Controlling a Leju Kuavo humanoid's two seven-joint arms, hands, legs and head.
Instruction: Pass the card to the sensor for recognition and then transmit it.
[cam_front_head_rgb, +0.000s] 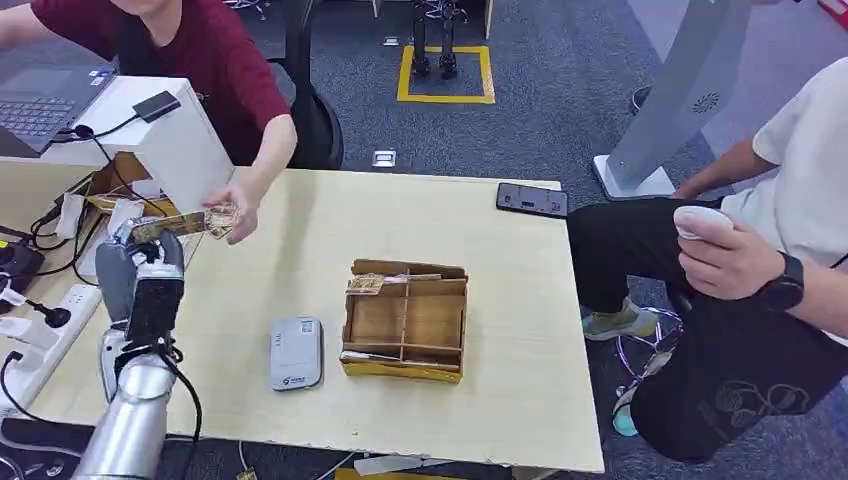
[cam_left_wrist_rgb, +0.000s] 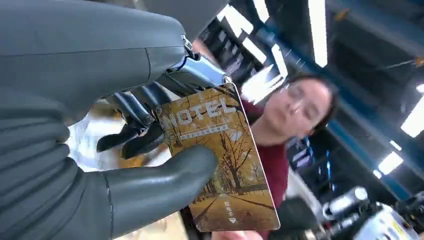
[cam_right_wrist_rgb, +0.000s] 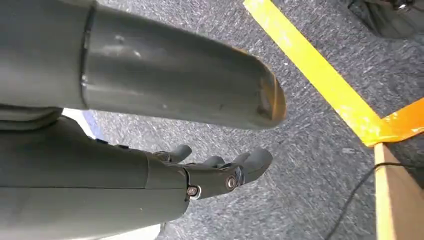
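Card (cam_left_wrist_rgb: 220, 160): pinched between thumb and fingers of the left hand (cam_front_head_rgb: 145, 275), raised over the table's (cam_front_head_rgb: 300, 260) left side; long axis runs out from the hand toward a person's hand (cam_front_head_rgb: 235, 205), which touches the card's far end. Handover judged under way. Sensor (cam_front_head_rgb: 296, 352): lies flat on the table, right of and nearer than the left hand. Right hand (cam_right_wrist_rgb: 210, 170): hangs over the floor, fingers loosely extended, nothing held; the left is far nearer.

My left hand's thumb (cam_left_wrist_rgb: 155, 185) covered part of the card (cam_left_wrist_rgb: 220, 155); the person's face behind was blurred.
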